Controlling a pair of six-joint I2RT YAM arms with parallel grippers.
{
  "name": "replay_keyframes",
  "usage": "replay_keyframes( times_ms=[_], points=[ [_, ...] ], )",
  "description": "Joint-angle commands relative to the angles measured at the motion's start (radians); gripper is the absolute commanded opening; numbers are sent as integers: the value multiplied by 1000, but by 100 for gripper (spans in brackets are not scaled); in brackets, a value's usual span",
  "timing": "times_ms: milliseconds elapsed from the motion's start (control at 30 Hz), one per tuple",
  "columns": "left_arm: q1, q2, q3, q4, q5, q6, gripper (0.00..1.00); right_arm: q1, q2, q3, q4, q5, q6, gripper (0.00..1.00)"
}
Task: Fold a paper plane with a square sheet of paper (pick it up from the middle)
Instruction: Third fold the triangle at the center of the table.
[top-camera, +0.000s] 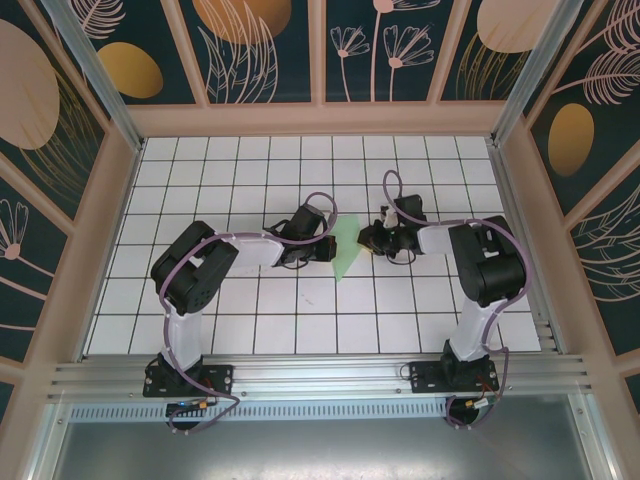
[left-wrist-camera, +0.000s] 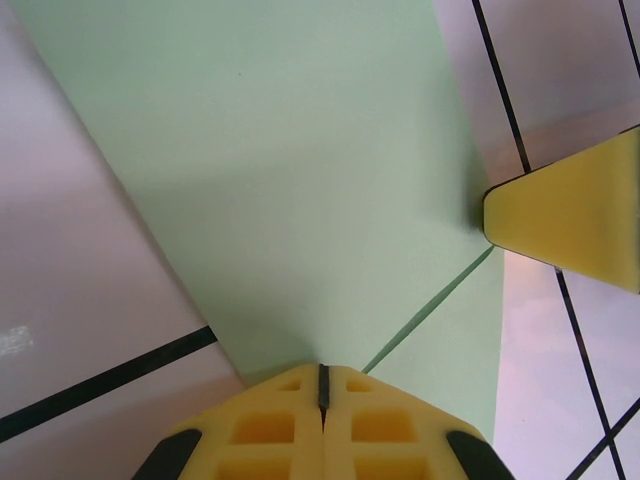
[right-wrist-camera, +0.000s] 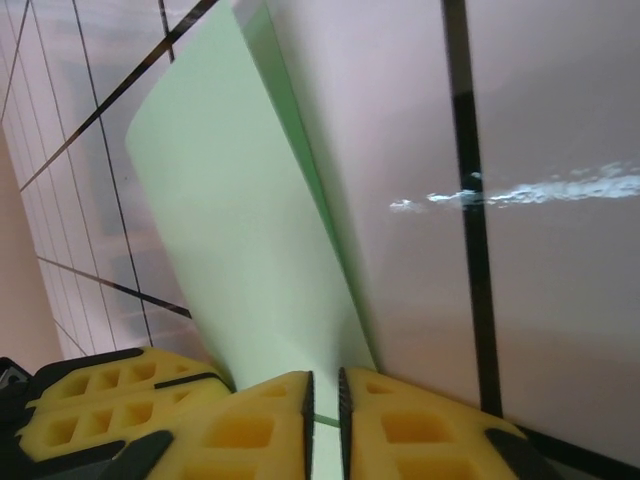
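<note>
— Paper, partly folded, sits mid-table between left gripper and right gripper. Which way does it point?
— Its long axis runs far to near, with the narrow tip toward the arm bases.
— Jaws?
— Left pair is pinched together on the creased end; right pair is part open at the opposite edge.

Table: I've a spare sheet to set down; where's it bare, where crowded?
Bare: far rows of the table by the back wall, and the near row between the arm bases. Crowded: the middle, where left hand pinches the paper and right hand is part open beside it.
</note>
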Motion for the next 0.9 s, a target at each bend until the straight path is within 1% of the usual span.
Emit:
replay_keyframes(
  times_ms=[0,100,200,300,533,867],
  points=[
    [-3,4,-30,-110,-26,24,2,-2,-52,11,-54,44,-30,24],
    [-2,2,-30,-109,-27,23,2,-7,-82,22,-89,68,-45,30],
    [-2,1,-30,-108,-22,26,2,-7,-77,33,-114,95,-54,32],
    [-2,-5,-34,-106,-20,28,2,-7,-61,35,-114,92,-49,33],
    [-2,-4,-36,-99,4,34,2,-3,-42,37,-103,71,-36,35],
    [-2,-3,-34,-97,9,33,2,14,-12,56,-103,35,-34,35]
  ],
)
